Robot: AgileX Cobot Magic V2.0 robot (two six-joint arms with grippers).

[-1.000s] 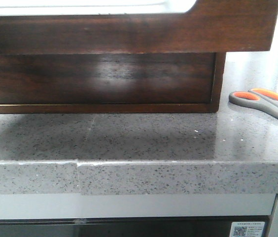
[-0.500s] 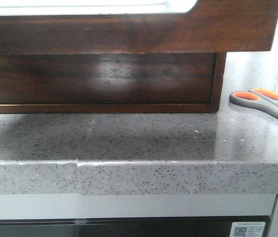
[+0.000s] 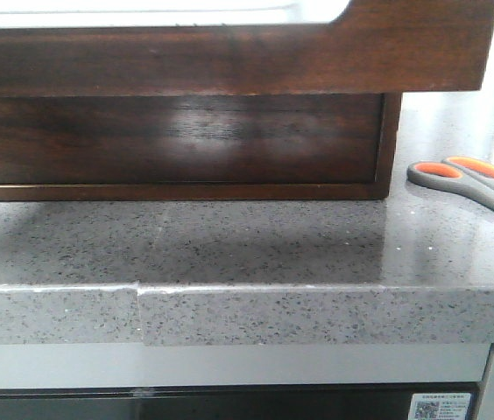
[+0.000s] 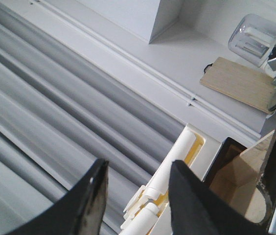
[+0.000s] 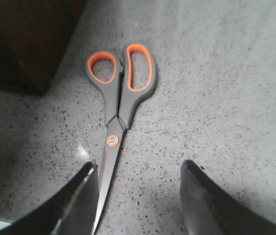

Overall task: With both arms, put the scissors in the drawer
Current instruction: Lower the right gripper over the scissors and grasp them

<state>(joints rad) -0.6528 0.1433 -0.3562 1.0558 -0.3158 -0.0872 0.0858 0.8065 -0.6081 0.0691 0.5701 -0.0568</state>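
The scissors (image 3: 470, 179), with grey handles lined in orange, lie flat on the speckled grey counter to the right of the drawer unit. The drawer (image 3: 229, 57) is a wide dark brown front that juts out over its frame (image 3: 177, 140). A curved notch and a light inside show at its top edge. In the right wrist view my right gripper (image 5: 139, 167) is open well above the counter. The blades of the scissors (image 5: 121, 93) show close beside one fingertip (image 5: 90, 171). My left gripper (image 4: 138, 164) is open and empty, away from both things. Neither gripper shows in the front view.
The counter's front edge (image 3: 247, 302) runs across the front view. The left wrist view shows grey ridged panels (image 4: 55, 98), a white ledge, a wooden board (image 4: 241, 83), a clear container (image 4: 255, 36) and a dark brown box corner (image 4: 226, 156).
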